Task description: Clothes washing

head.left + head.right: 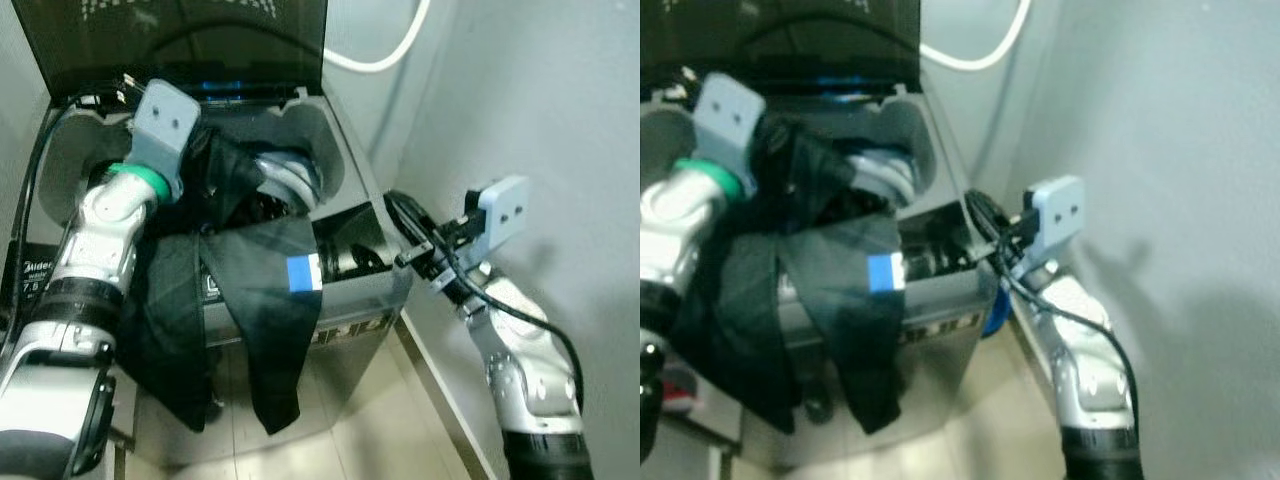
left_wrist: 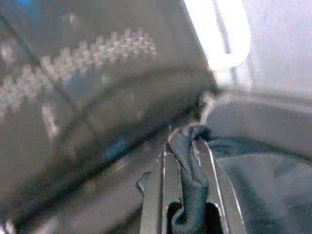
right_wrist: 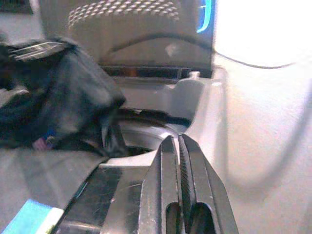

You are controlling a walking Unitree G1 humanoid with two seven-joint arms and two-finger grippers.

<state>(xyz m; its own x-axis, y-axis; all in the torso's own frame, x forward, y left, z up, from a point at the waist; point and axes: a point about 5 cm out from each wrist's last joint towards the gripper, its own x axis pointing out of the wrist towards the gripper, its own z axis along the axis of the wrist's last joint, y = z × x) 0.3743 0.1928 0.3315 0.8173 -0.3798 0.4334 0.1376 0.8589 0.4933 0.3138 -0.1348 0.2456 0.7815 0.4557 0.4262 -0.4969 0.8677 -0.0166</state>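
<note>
Hanging nearest the camera, the dark garment (image 1: 250,300) drapes down the front of the top-loading washing machine (image 1: 370,300), its lower folds reaching toward the tiled floor (image 1: 400,420); a blue-and-white label (image 1: 305,272) shows on the cloth. The folds hide most of the machine's front panel, and the garment's exact kind is hard to make out. Its upper part bunches over the rim of the tub opening, where the left claw (image 2: 187,195) pinches a twisted strip of the black fabric between its fingers (image 2: 153,195). In the eye views the claw itself is hidden behind its grey wrist camera housing (image 1: 162,125) and the cloth. The right claw (image 3: 179,180) sits just beside the machine's right edge, near the grey wall (image 1: 540,100), its jaws pressed together on nothing. Inside the drum (image 1: 285,190), partly covered by the garment, a bit of the metal rim and pale lining shows; what else lies in it cannot be told. Beyond, the dark lid (image 1: 180,40) stands raised, with a white hose (image 1: 385,50) curving on the wall behind.
</note>
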